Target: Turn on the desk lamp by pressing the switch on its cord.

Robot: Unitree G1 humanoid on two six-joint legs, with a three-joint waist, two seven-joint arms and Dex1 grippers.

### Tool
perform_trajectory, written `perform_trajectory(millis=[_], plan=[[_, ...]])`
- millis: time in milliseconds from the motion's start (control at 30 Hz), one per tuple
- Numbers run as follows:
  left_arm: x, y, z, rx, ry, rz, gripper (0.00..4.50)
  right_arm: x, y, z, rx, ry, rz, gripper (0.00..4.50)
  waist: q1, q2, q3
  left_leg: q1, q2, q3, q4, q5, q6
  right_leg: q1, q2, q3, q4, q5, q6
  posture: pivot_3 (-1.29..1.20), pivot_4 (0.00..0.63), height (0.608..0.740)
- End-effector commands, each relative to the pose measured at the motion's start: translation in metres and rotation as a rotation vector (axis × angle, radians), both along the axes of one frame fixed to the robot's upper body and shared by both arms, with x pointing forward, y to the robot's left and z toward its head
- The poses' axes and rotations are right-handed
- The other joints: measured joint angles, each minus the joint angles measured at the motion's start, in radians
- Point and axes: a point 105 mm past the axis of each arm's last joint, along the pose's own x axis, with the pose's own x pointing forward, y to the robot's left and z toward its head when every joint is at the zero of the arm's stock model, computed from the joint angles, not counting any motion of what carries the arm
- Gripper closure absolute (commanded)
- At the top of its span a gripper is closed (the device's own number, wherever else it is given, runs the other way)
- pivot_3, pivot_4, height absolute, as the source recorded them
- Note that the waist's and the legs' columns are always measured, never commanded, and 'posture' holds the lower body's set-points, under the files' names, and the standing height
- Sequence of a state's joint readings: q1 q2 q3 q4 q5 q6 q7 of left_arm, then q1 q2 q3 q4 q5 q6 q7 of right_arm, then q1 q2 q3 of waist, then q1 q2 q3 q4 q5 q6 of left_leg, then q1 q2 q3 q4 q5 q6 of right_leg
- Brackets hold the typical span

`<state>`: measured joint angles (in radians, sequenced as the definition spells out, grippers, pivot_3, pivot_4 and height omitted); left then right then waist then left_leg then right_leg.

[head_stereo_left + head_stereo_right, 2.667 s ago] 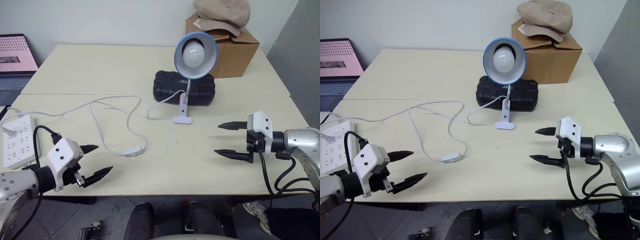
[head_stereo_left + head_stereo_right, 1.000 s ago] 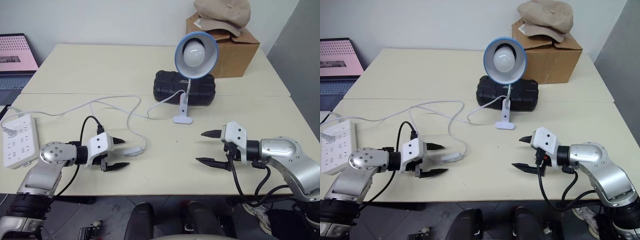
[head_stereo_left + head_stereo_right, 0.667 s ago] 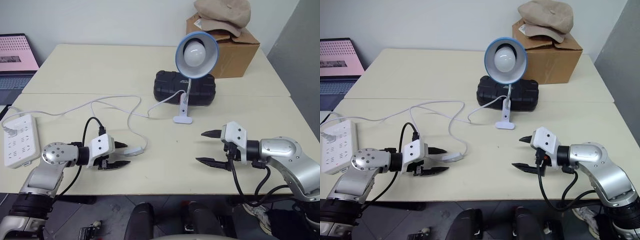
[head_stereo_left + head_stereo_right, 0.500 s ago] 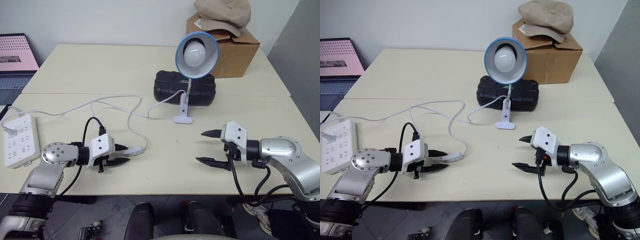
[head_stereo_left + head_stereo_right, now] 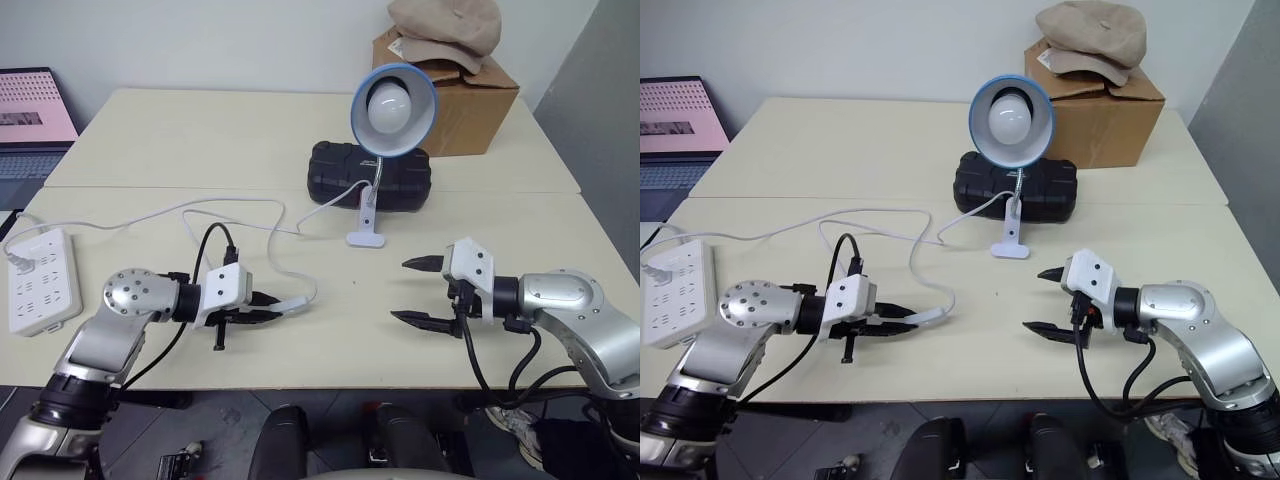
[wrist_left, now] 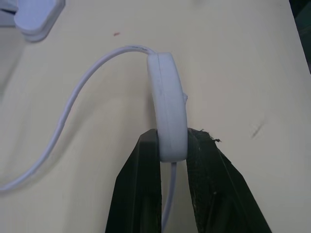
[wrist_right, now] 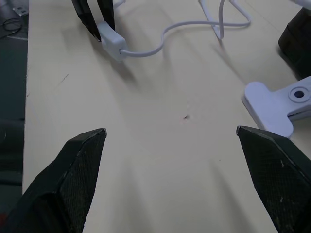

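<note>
The desk lamp stands at the middle back of the table, its blue-rimmed shade and white bulb facing me over a small white clip base. Its thin white cord loops across the table's left half. My left gripper is shut on the near end of the white oblong switch, which sticks out past the fingertips toward the right. The left wrist view shows the switch pinched edge-on between both black fingers. My right gripper hovers open at the front right, pointing left, with nothing between its fingers.
A white power strip lies at the table's left edge, with a laptop beyond it. A black case sits behind the lamp's clip. A cardboard box with a beige cap stands at the back right.
My left gripper closed on the switch and carried it to the right and slightly up, pulling the cord's near loop along. The right gripper stayed where it was.
</note>
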<state>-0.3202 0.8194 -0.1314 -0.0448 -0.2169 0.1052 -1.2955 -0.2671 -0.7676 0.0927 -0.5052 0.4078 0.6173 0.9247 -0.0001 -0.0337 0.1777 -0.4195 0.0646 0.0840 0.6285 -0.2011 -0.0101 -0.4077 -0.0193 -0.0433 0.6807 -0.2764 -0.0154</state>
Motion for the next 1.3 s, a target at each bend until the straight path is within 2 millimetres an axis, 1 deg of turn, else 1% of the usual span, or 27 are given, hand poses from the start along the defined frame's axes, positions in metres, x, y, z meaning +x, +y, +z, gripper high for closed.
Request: perform_trajectory(millis=[33, 133, 267, 367, 500, 633, 800, 1167, 1233, 1267, 1300], plan=[[0.011, -0.019, 0.010, 0.027, -0.049, -0.068, 4.09, -0.004, 0.016, 0.028, 0.055, -0.055, 0.049, 0.00, 0.000, 0.000, 0.000, 0.000, 0.000, 0.000, 0.000, 0.000, 0.000, 0.000, 0.000, 0.000, 0.000, 0.000, 0.000, 0.00, 0.150, 0.740], [0.020, -0.028, 0.012, 0.055, -0.076, -0.095, 4.09, -0.003, 0.027, 0.031, 0.035, -0.048, 0.073, 0.00, -0.002, 0.000, 0.000, 0.000, 0.000, 0.000, 0.001, 0.000, 0.000, 0.000, 0.001, 0.001, 0.000, 0.001, 0.001, 0.00, 0.150, 0.740], [0.031, -0.040, 0.015, 0.069, -0.104, -0.097, 4.09, 0.006, 0.052, 0.029, -0.005, -0.058, 0.122, 0.00, -0.003, 0.000, 0.000, 0.000, 0.000, 0.000, 0.001, 0.000, 0.000, 0.000, 0.002, 0.001, 0.000, 0.001, 0.001, 0.00, 0.150, 0.740], [0.033, -0.043, 0.014, 0.058, -0.112, -0.088, 4.09, 0.014, 0.069, 0.025, -0.021, -0.063, 0.140, 0.00, -0.005, 0.000, 0.000, 0.000, 0.000, 0.000, 0.001, 0.000, 0.000, 0.000, 0.002, 0.002, 0.001, 0.001, 0.001, 0.00, 0.150, 0.740], [0.033, -0.046, 0.016, 0.029, -0.117, -0.076, 4.09, 0.020, 0.079, 0.016, -0.052, -0.069, 0.146, 0.00, -0.003, 0.000, 0.000, 0.000, 0.000, 0.000, 0.001, 0.000, 0.000, 0.000, 0.002, 0.002, 0.000, 0.001, 0.001, 0.00, 0.150, 0.740], [0.031, -0.049, 0.019, -0.005, -0.110, -0.064, 4.09, 0.023, 0.084, 0.005, -0.099, -0.061, 0.167, 0.00, -0.002, 0.000, 0.000, -0.001, 0.000, 0.001, 0.001, 0.000, 0.000, 0.000, 0.001, 0.002, 0.000, 0.001, 0.001, 0.00, 0.150, 0.740], [0.027, -0.053, 0.023, -0.046, -0.082, -0.053, 4.09, 0.025, 0.086, 0.000, -0.120, -0.063, 0.182, 0.00, -0.003, 0.000, 0.000, 0.000, 0.000, 0.000, 0.001, 0.000, 0.000, 0.000, 0.001, 0.002, 0.001, 0.001, 0.001, 0.00, 0.150, 0.740], [0.021, -0.060, 0.026, -0.053, -0.085, -0.060, 4.09, 0.028, 0.087, -0.009, -0.155, -0.072, 0.195, 0.00, -0.003, 0.000, 0.000, 0.000, 0.000, 0.000, 0.002, 0.000, 0.000, 0.000, 0.001, 0.002, 0.001, 0.001, 0.001, 0.00, 0.150, 0.740], [0.020, -0.060, 0.027, -0.052, -0.086, -0.061, 4.09, 0.029, 0.087, -0.009, -0.155, -0.074, 0.193, 0.36, -0.003, 0.000, 0.000, 0.000, 0.000, 0.000, 0.002, 0.000, 0.000, 0.000, 0.001, 0.002, 0.001, 0.001, 0.001, 0.00, 0.150, 0.740], [0.020, -0.060, 0.027, -0.050, -0.088, -0.062, 4.09, 0.030, 0.087, -0.010, -0.157, -0.075, 0.193, 0.47, -0.003, 0.000, 0.000, 0.000, 0.000, 0.000, 0.002, 0.000, 0.000, 0.000, 0.001, 0.002, 0.001, 0.001, 0.001, 0.00, 0.150, 0.740], [0.021, -0.060, 0.027, -0.046, -0.091, -0.062, 4.09, 0.030, 0.087, -0.010, -0.160, -0.077, 0.191, 0.86, -0.003, 0.000, 0.000, 0.000, 0.000, 0.000, 0.002, 0.000, 0.000, 0.000, 0.001, 0.002, 0.001, 0.001, 0.001, 0.00, 0.150, 0.740]])
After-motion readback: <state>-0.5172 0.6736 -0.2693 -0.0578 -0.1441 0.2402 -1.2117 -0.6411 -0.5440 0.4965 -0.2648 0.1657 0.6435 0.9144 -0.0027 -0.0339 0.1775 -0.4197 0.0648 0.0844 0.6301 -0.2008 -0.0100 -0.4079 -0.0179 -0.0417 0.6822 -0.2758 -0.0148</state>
